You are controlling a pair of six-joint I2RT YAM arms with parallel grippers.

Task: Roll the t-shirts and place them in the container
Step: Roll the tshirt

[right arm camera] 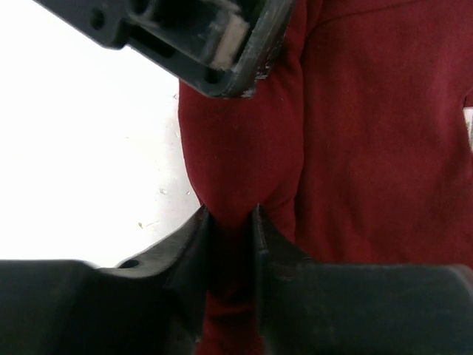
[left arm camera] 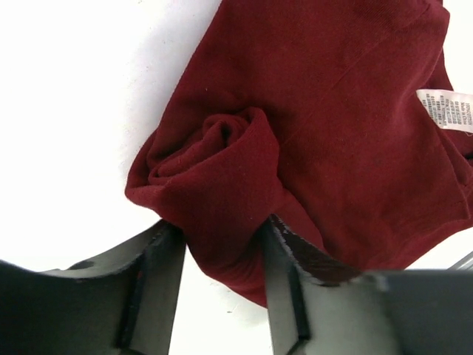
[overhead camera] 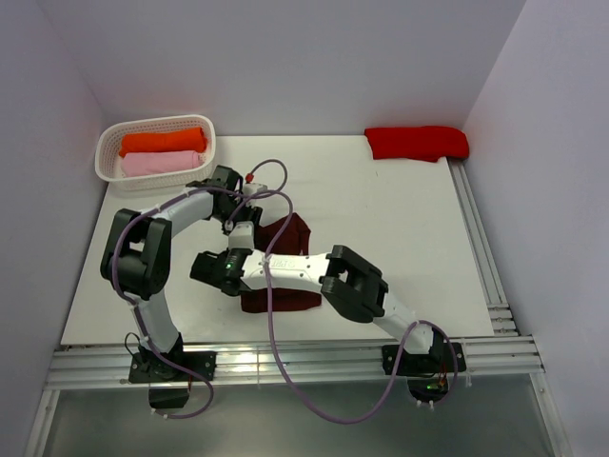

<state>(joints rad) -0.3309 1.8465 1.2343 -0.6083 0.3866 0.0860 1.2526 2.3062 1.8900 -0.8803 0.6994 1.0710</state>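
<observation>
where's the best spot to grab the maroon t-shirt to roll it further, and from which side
Grip the rolled edge of the maroon t-shirt, coming in from the bare table beside it. That edge is a thick raised tube; the rest lies flat, with nothing to pinch.

White arm links [overhead camera: 295, 267], black joint housings [overhead camera: 354, 284], purple cables [overhead camera: 269, 328], dark left end effector [left arm camera: 220, 222]

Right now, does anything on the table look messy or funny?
Yes. The maroon shirt on the table is only rolled along one edge, and that roll looks lumpy. Its white tag sticks out too.
</observation>
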